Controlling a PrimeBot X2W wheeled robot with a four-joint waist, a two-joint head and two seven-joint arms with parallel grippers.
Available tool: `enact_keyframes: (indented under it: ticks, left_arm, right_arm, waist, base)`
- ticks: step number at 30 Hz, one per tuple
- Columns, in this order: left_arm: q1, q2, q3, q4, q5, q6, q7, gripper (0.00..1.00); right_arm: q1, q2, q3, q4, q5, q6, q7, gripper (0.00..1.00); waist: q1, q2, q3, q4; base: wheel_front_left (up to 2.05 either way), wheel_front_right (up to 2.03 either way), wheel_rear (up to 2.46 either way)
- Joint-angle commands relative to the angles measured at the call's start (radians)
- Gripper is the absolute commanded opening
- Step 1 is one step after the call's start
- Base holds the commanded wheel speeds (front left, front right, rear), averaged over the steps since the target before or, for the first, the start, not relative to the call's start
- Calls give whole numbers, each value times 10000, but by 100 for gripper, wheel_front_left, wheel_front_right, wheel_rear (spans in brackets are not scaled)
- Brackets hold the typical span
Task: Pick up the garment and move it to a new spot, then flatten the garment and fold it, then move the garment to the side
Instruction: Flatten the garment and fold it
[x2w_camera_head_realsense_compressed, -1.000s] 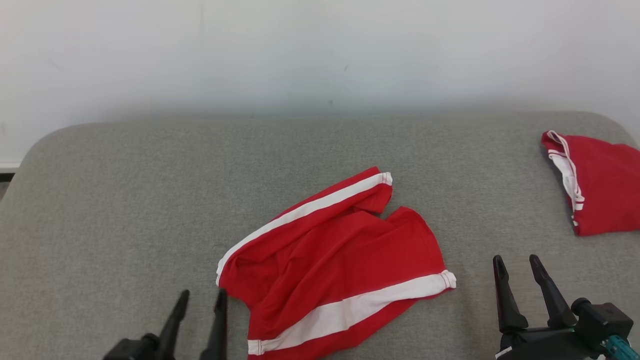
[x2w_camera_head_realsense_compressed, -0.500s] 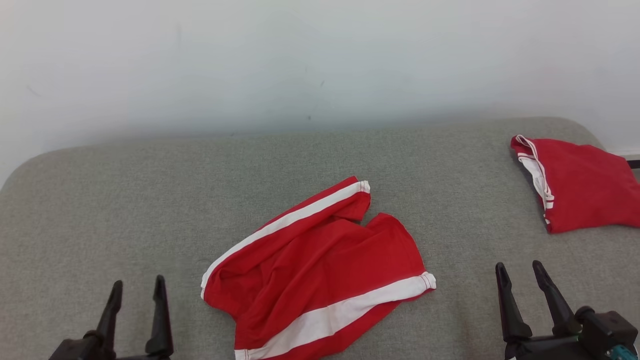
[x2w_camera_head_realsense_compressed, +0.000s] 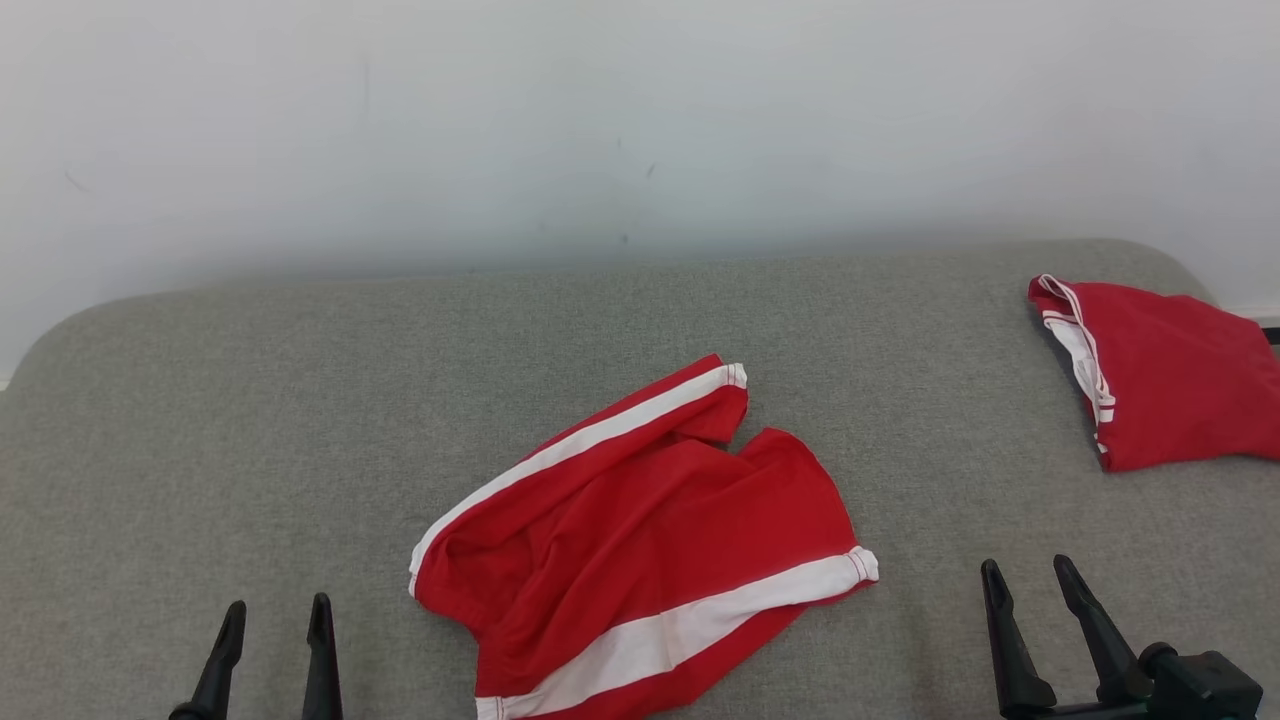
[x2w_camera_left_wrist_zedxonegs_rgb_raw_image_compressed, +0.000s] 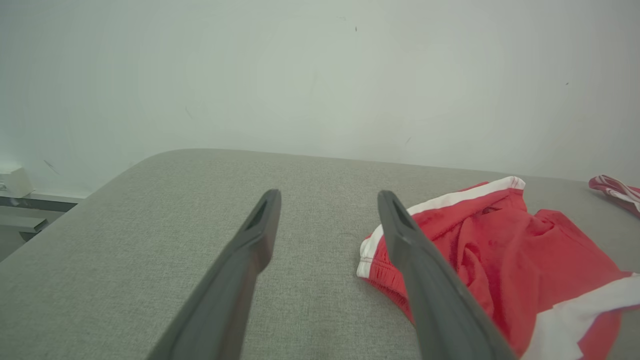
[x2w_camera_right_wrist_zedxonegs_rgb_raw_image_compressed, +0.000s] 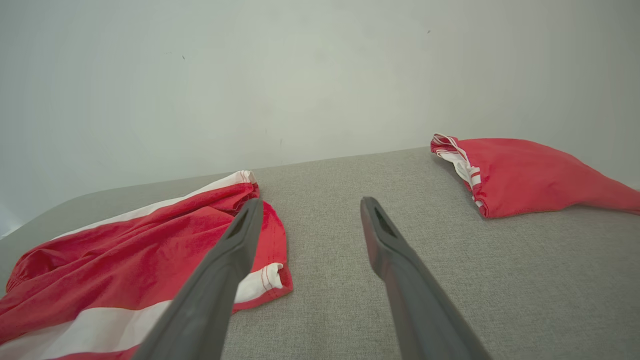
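Red shorts with white side stripes (x2w_camera_head_realsense_compressed: 640, 540) lie rumpled on the grey cushion (x2w_camera_head_realsense_compressed: 250, 450), near its front middle. The left wrist view has the shorts (x2w_camera_left_wrist_zedxonegs_rgb_raw_image_compressed: 500, 255) to the right of my fingers; in the right wrist view the shorts (x2w_camera_right_wrist_zedxonegs_rgb_raw_image_compressed: 125, 265) lie to the left. My left gripper (x2w_camera_head_realsense_compressed: 275, 612) is open at the lower left, apart from the waistband and holding nothing. My right gripper (x2w_camera_head_realsense_compressed: 1027, 570) is open at the lower right, clear of the striped leg hem.
A second red garment with white trim (x2w_camera_head_realsense_compressed: 1160, 375) lies folded at the cushion's far right edge, and the right wrist view has that folded garment (x2w_camera_right_wrist_zedxonegs_rgb_raw_image_compressed: 525, 175) at upper right. A pale wall (x2w_camera_head_realsense_compressed: 640, 120) rises behind the cushion. Bare grey fabric stretches to the left.
My left gripper drew back left and down, away from the shorts' waistband. The right gripper sank slightly lower in the picture. The camera shifted, so the whole scene moved a little.
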Motion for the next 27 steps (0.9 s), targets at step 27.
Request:
enact_keyframes:
  ticks: [27]
  left_arm:
    - [-382,592,-3759,1616,-1299,-507,-15,100]
  right_arm:
    - [-984,-1105,1594,1897,684,-27,-17,100]
  waist:
    - [0,0,433,959]
  base:
    - [0,0,0]
